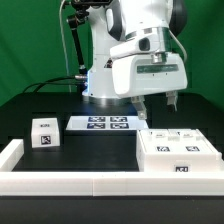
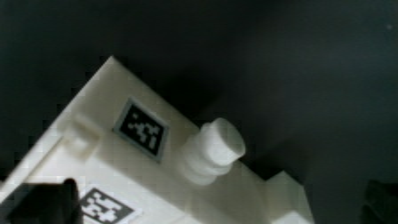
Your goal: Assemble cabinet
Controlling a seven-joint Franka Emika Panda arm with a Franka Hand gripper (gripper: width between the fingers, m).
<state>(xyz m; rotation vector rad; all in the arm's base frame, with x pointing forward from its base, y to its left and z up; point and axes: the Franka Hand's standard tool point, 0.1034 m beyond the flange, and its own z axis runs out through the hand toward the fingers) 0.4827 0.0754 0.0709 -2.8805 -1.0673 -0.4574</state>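
The large white cabinet box lies at the exterior view's right, with square tags on its top and front. A small white tagged block stands at the exterior view's left. My gripper hangs just above the back edge of the box with its two fingers apart and nothing between them. The wrist view looks down on a corner of the box, a tag and a short round white peg on it. My fingers barely show at that view's edge.
The marker board lies flat between the block and the box, under the arm. A long white rail runs along the front and another along the exterior view's left. The table is black cloth.
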